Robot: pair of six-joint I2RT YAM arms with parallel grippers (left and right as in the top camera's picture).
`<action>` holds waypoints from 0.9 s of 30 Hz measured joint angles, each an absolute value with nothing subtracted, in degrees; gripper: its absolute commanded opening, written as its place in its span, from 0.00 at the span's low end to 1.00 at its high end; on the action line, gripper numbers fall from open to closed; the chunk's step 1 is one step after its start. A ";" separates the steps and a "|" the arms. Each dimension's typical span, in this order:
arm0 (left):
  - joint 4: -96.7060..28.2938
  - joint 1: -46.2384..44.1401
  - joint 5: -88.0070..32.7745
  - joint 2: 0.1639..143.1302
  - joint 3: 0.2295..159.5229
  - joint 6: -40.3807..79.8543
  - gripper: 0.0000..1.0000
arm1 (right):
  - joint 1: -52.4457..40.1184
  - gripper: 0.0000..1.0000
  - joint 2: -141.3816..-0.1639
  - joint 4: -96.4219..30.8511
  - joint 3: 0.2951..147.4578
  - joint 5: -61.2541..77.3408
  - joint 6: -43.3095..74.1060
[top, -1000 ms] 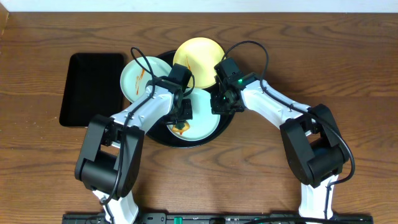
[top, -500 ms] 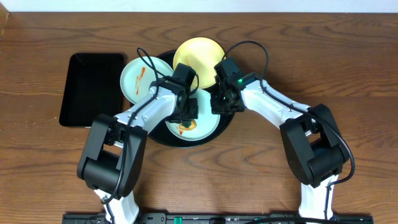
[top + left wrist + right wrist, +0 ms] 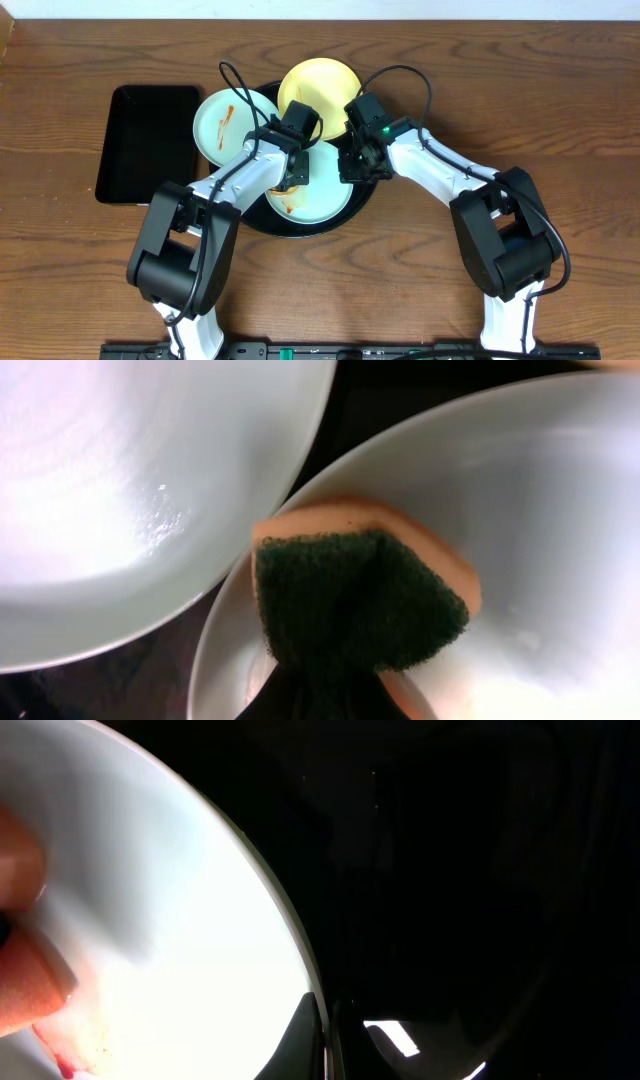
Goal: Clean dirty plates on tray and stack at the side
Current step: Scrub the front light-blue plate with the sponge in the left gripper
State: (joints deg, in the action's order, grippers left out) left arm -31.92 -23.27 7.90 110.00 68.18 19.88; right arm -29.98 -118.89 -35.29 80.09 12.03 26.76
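**Sponge on the front plate, both tools closed**

The round black tray [image 3: 262, 215] sits mid-table [image 3: 560, 80] and carries all three plates. The front plate [image 3: 325, 195], pale blue-green, lies in the tray's near half, with orange-red streaks on its left part. The left plate [image 3: 225, 125], also blue-green and streaked, overhangs the tray's left rim. The yellow plate [image 3: 320, 88] overhangs the tray's far rim.

The left tool [image 3: 296, 172] is clamped on a sponge [image 3: 362, 595], orange with a dark green scouring face. It presses the sponge down just inside the front plate's far-left edge, beside the left plate.

The right tool [image 3: 322, 1038] has its jaws together at the front plate's right rim, over the tray's right side. Whether it pinches that edge cannot be told.

A rectangular black tray [image 3: 148, 142] lies left of the round tray, apart from it.
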 measured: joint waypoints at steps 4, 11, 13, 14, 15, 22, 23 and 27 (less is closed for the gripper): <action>-36.16 -23.18 5.19 110.00 68.75 20.36 0.07 | -29.98 0.01 -118.89 -35.29 80.09 12.01 26.76; -41.28 -22.26 -6.50 109.89 69.25 20.80 0.07 | -29.98 0.01 -118.91 -35.29 80.09 12.03 26.76; -40.47 -22.20 -9.04 109.89 69.23 20.95 0.07 | -29.98 0.01 -118.91 -35.29 80.09 12.03 26.76; -39.27 -22.20 -10.52 109.89 69.14 20.99 0.07 | -29.98 0.01 -118.91 -35.29 80.09 12.01 26.76; -38.11 -22.22 -11.44 109.89 69.06 20.99 0.08 | -29.98 0.01 -118.91 -35.29 80.09 12.03 26.76; -25.82 -22.79 -13.10 110.52 68.53 21.02 0.08 | -29.98 0.01 -118.91 -35.29 80.09 12.03 26.76; -25.23 -22.87 -12.05 110.54 68.53 21.02 0.08 | -29.98 0.01 -118.91 -35.29 80.09 12.03 26.76; -25.50 -23.09 -5.65 110.54 68.53 21.02 0.07 | -29.98 0.01 -118.91 -35.29 80.09 12.01 26.76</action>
State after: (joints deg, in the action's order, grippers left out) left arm -25.50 -23.09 -5.65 110.54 68.53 21.02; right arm -29.98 -118.91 -35.29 80.09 12.01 26.76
